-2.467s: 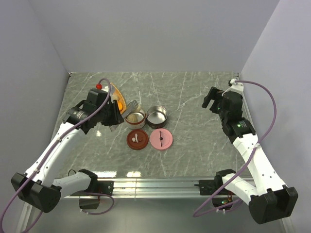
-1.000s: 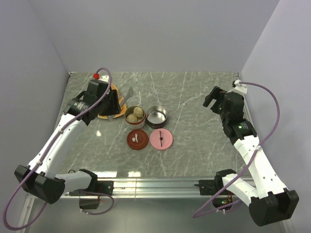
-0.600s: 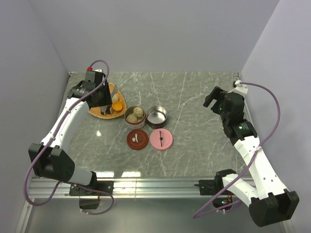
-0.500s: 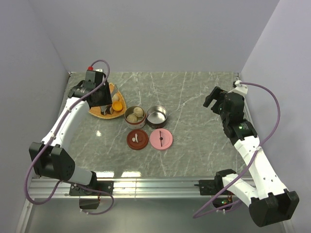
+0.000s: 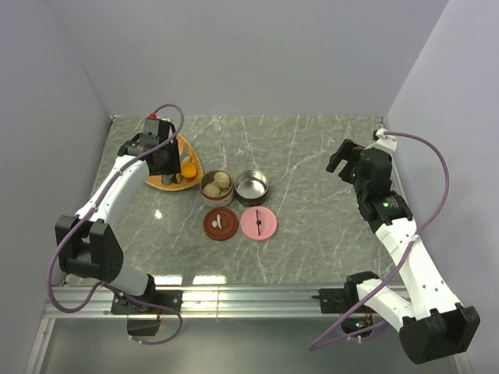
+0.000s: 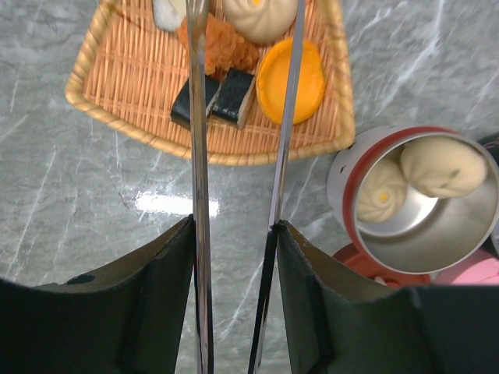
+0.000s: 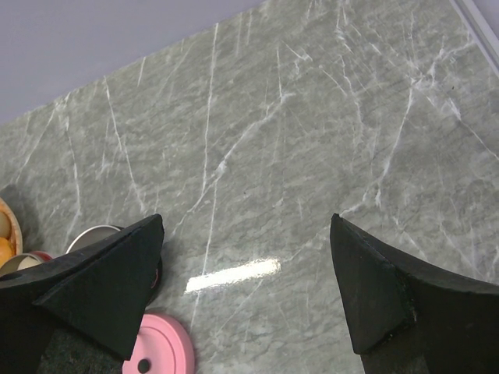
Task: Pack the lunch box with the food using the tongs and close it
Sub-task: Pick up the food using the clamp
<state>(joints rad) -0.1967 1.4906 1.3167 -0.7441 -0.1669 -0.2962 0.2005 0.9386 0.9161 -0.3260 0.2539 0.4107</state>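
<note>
My left gripper (image 6: 234, 226) is part open around the tongs (image 6: 199, 156), pressing their two thin metal arms between its fingers. The tongs reach out over the wicker plate (image 6: 117, 109), their arms apart and nothing between them that I can see. On the plate lie the food pieces: a brown-orange chunk (image 6: 221, 44), a beige bun (image 6: 261, 15), an orange disc (image 6: 291, 79) and dark rolls (image 6: 212, 100). The lunch box tin (image 6: 343, 175) beside the plate holds two buns (image 6: 443, 166). From above, the left gripper (image 5: 167, 161) hangs over the plate. My right gripper (image 7: 245, 222) is open and empty.
A second, empty tin (image 5: 252, 185) stands right of the filled tin (image 5: 217, 184). A brown lid (image 5: 221, 225) and a pink lid (image 5: 259, 224) lie flat in front of them. The right gripper (image 5: 344, 159) hovers at the far right, near the side wall.
The left arm has swung its elbow in to the right and turned the wrist, keeping the tongs over the plate. The right arm has not moved.
</note>
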